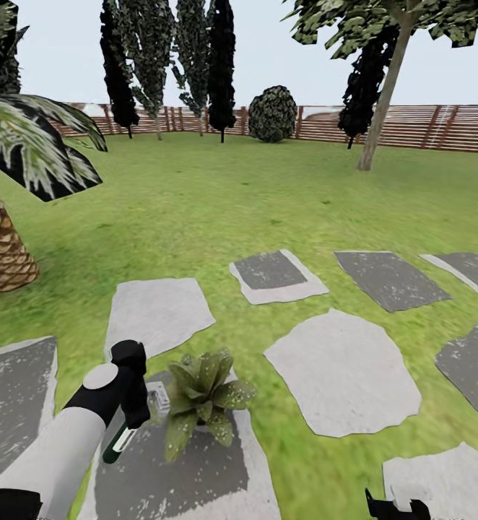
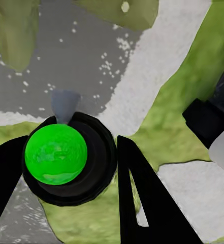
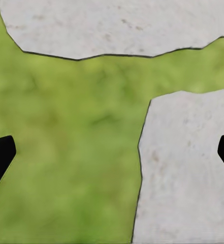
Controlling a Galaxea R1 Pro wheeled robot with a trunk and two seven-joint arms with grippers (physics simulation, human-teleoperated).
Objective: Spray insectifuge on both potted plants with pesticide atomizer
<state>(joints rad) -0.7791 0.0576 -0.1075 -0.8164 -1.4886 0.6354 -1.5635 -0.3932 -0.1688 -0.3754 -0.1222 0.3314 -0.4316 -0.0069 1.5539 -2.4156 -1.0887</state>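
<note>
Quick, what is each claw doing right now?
Left claw: closed on the slim dark green-ended spray bottle.
Right claw: open, holding nothing.

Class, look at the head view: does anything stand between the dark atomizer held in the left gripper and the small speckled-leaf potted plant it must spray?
Nothing visible does. The left gripper holds the slim dark atomizer right beside the speckled green potted plant on the grey stepping stone.

Open lawn [image 1: 217, 209] and flat stepping stones [image 1: 344, 379] are left free to the right and far; the near left is blocked by a potted plant [image 1: 203, 397] and a palm trunk [image 1: 1, 245].
</note>
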